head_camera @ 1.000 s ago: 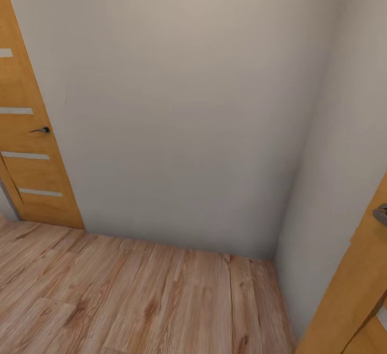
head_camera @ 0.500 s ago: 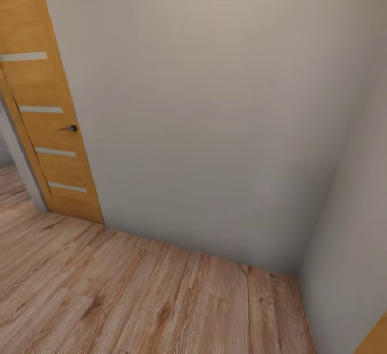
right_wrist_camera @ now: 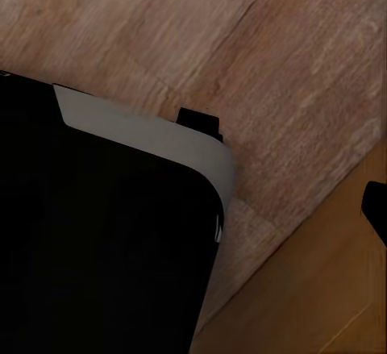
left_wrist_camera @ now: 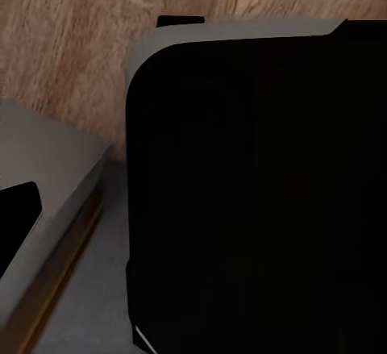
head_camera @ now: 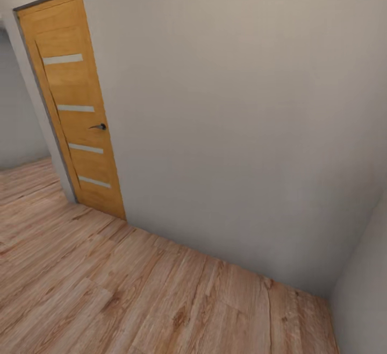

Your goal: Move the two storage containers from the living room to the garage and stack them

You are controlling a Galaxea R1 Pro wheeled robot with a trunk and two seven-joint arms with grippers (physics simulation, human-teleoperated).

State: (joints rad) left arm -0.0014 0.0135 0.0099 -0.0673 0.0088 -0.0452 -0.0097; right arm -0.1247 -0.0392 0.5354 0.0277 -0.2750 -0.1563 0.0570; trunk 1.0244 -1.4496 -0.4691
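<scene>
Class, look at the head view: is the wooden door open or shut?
Shut: the wooden door stands closed in its frame, with plank floor continuing past the wall's end.

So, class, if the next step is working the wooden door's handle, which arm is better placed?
Left, probably: the door and its handle stand at the head view's left, the left arm's side, though some way off across the plank floor.

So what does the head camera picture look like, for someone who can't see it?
A honey-wood door with four frosted strips and a small dark handle stands at the left of a plain white wall. Light wood plank flooring runs along the bottom.
</scene>
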